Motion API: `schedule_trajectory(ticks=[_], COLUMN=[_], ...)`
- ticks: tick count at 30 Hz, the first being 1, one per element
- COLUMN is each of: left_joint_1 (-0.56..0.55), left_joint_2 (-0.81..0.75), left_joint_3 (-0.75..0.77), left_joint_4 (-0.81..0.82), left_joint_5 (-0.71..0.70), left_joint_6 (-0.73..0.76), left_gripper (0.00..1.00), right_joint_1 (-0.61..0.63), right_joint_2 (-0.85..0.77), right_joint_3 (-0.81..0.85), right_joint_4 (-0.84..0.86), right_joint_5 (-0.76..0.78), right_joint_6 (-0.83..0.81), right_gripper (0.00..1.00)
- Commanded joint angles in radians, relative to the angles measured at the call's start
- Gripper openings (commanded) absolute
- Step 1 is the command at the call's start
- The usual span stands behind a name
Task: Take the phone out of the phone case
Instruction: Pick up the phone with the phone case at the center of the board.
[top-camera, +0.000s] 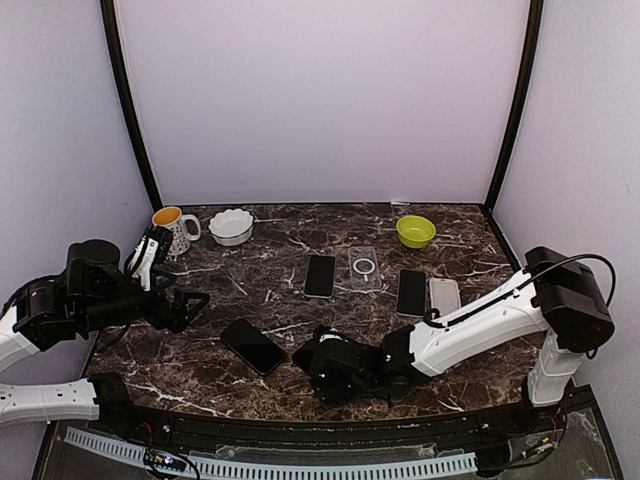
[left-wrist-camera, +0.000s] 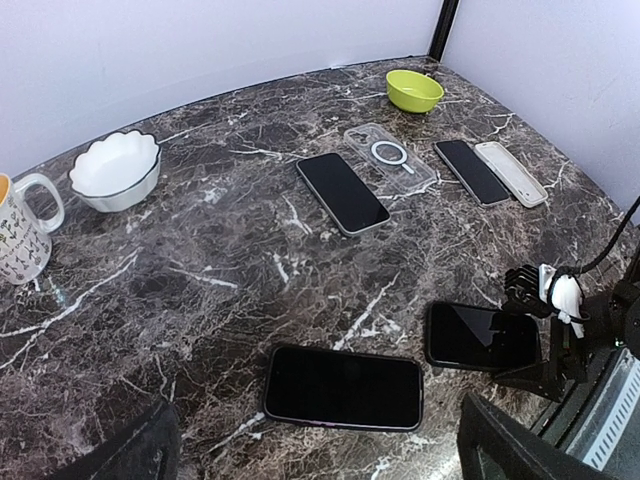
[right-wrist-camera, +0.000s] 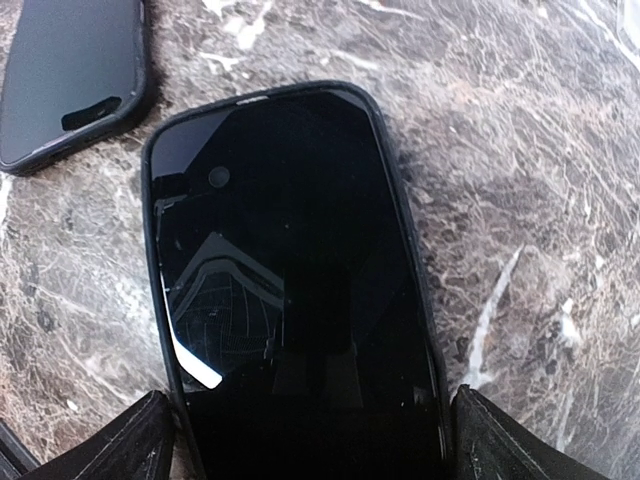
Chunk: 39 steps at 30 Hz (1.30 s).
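A black phone (right-wrist-camera: 290, 280) in a thin black phone case (right-wrist-camera: 148, 250) lies flat, screen up, on the marble table near the front edge. My right gripper (right-wrist-camera: 305, 445) is open, one fingertip at each long side of the cased phone, close against the rim. In the left wrist view the same phone (left-wrist-camera: 483, 337) lies with the right gripper (left-wrist-camera: 545, 330) at its end. The left gripper (top-camera: 190, 300) hovers open over the table's left side, holding nothing. A second dark phone (left-wrist-camera: 343, 387) lies below and ahead of it.
A bare phone (top-camera: 320, 275), a clear case (top-camera: 365, 267), another phone (top-camera: 411, 292) and a white case (top-camera: 444, 295) lie mid-table. At the back stand a mug (top-camera: 172, 228), a white bowl (top-camera: 231, 226) and a green bowl (top-camera: 416, 231). Walls enclose three sides.
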Motion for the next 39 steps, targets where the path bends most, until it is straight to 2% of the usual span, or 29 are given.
schedule_trajectory(ticks=[1,6,11,14,17,19,23,29,35,39], left_joint_1=[0.002,0.004,0.002,0.003,0.003,0.003,0.002,0.002,0.003,0.003], left_joint_2=[0.011,0.014,0.032,0.099,0.175,0.233,0.36,0.433,0.453,0.469], left_joint_3=[-0.003,-0.003,0.001,0.034,0.065,0.079,0.118,0.119,0.052,0.018], left_joint_4=[0.0,0.001,0.017,0.015,0.032,0.056,0.118,0.239,0.381,0.475], left_joint_5=[-0.016,-0.011,0.059,0.131,0.212,0.217,0.265,0.295,0.36,0.422], left_joint_6=[-0.004,-0.002,-0.006,-0.043,-0.11,-0.178,-0.323,-0.552,-0.648,-0.66], left_gripper=[0.99,0.99,0.99,0.99,0.98,0.92,0.88,0.85,0.84,0.79], right_joint_1=[0.011,0.012,0.012,0.011,0.011,0.01,0.011,0.011,0.01,0.01], right_joint_2=[0.087,0.095,0.068,0.03,-0.022,-0.062,-0.158,-0.287,-0.351,-0.384], right_joint_3=[-0.095,-0.164,-0.229,-0.237,-0.222,-0.207,-0.193,-0.239,-0.255,-0.209], right_joint_4=[0.028,0.126,0.18,0.172,0.156,0.145,0.156,0.243,0.313,0.326], right_joint_5=[-0.041,-0.082,-0.099,-0.078,-0.044,-0.015,0.057,0.164,0.201,0.222], right_joint_6=[-0.044,-0.056,-0.054,-0.067,-0.084,-0.096,-0.126,-0.18,-0.244,-0.305], right_gripper=[0.95,0.88,0.66,0.55,0.51,0.48,0.43,0.36,0.36,0.37])
